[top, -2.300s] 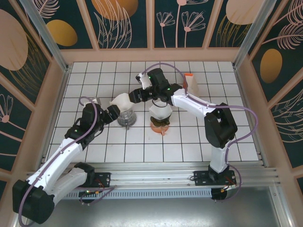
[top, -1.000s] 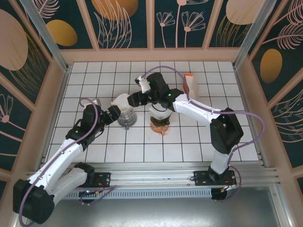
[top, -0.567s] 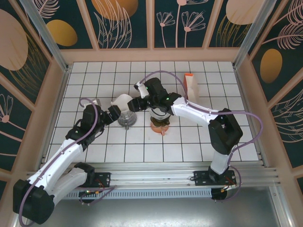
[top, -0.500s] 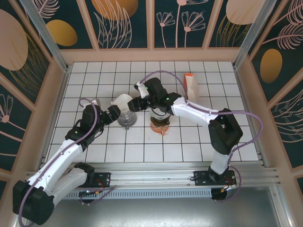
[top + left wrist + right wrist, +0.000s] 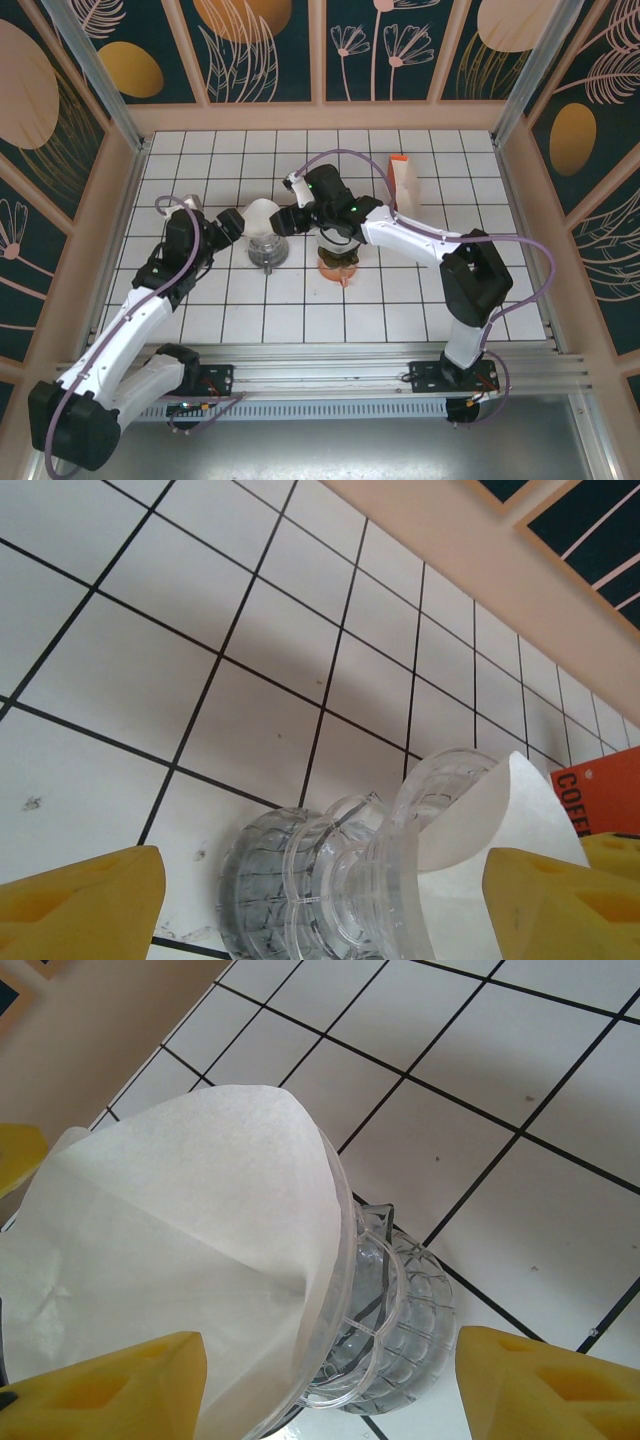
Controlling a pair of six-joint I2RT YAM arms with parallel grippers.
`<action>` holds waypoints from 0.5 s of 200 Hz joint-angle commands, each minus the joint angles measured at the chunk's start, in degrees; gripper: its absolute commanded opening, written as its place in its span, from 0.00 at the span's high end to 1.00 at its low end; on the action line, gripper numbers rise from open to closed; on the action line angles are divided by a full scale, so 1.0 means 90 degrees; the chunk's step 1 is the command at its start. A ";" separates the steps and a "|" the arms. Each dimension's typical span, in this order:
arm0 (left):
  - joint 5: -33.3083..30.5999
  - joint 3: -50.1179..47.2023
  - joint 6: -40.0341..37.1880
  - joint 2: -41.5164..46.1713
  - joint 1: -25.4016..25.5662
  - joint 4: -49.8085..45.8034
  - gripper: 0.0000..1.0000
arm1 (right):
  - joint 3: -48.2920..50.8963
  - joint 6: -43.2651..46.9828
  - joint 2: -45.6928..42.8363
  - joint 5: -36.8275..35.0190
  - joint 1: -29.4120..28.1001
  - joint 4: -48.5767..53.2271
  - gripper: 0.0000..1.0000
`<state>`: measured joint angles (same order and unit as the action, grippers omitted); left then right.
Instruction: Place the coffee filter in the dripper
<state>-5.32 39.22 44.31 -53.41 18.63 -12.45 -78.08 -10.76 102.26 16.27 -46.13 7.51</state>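
Observation:
The clear glass dripper [image 5: 267,251] stands on the tiled table, left of centre. The white paper coffee filter [image 5: 261,214] sits in its cone, its top rising above the rim. My left gripper [image 5: 224,227] is just left of the dripper, open and apart from it. From the left wrist, the dripper [image 5: 330,890] and filter [image 5: 500,820] lie between the wide yellow fingertips [image 5: 80,900]. My right gripper [image 5: 284,220] hovers at the filter's right side, open. From the right wrist, the filter [image 5: 190,1210] fills the dripper [image 5: 400,1320], with a fingertip [image 5: 545,1385] on each side.
A pale vessel on an orange base [image 5: 338,262] stands right of the dripper, under my right arm. An orange-topped filter packet [image 5: 402,178] stands further back right, and its orange face [image 5: 600,795] shows from the left wrist. Bare tiles lie in front and to the left.
My left gripper has drawn back left and away from the dripper. My right gripper has barely moved, and the filter still sits in the dripper.

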 commanded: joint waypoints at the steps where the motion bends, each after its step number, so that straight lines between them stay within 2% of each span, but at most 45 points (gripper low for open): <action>1: 0.0277 0.0020 -0.0163 0.0012 -0.0032 0.0372 0.17 | -0.0057 0.0153 -0.0133 -0.0138 -0.0031 0.0108 0.32; 32: 0.0536 -0.0118 -0.0223 0.0182 -0.0037 0.0529 0.16 | -0.0085 0.0161 -0.0124 -0.0138 -0.0023 0.0094 0.33; 61: 0.0744 -0.0278 -0.0188 0.0114 -0.0058 0.0559 0.22 | -0.0105 0.0175 -0.0110 -0.0138 -0.0034 0.0125 0.32; 100: 0.0929 -0.0380 -0.0148 0.0049 -0.0135 0.0680 0.19 | -0.0128 0.0166 -0.0093 -0.0148 -0.0040 0.0153 0.32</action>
<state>1.13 36.36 43.35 -52.56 18.22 -8.73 -78.08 -10.50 102.26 16.05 -46.13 7.53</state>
